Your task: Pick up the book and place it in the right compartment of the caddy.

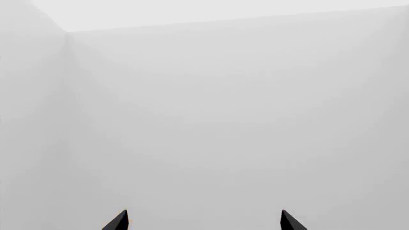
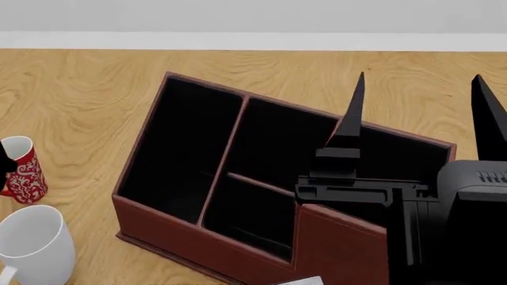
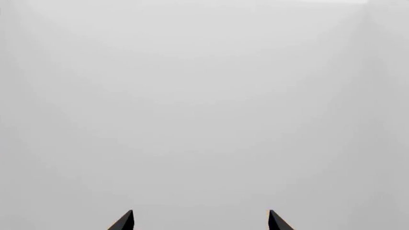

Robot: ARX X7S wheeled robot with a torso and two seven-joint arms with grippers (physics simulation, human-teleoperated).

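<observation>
The reddish-brown caddy with black lining sits on the wooden table in the head view. Its right compartment, behind the taller front wall, is partly covered by my right gripper. That gripper is raised in front of the camera, fingers pointing up, open and empty. In the right wrist view its two tips stand apart against a blank pale wall. My left gripper is also open and empty, facing blank wall. The book is not clearly in view; a pale sliver shows at the bottom edge below the caddy.
A red patterned mug and a white mug stand left of the caddy. A dark part shows at the left edge by the red mug. The wooden table runs back to a pale wall.
</observation>
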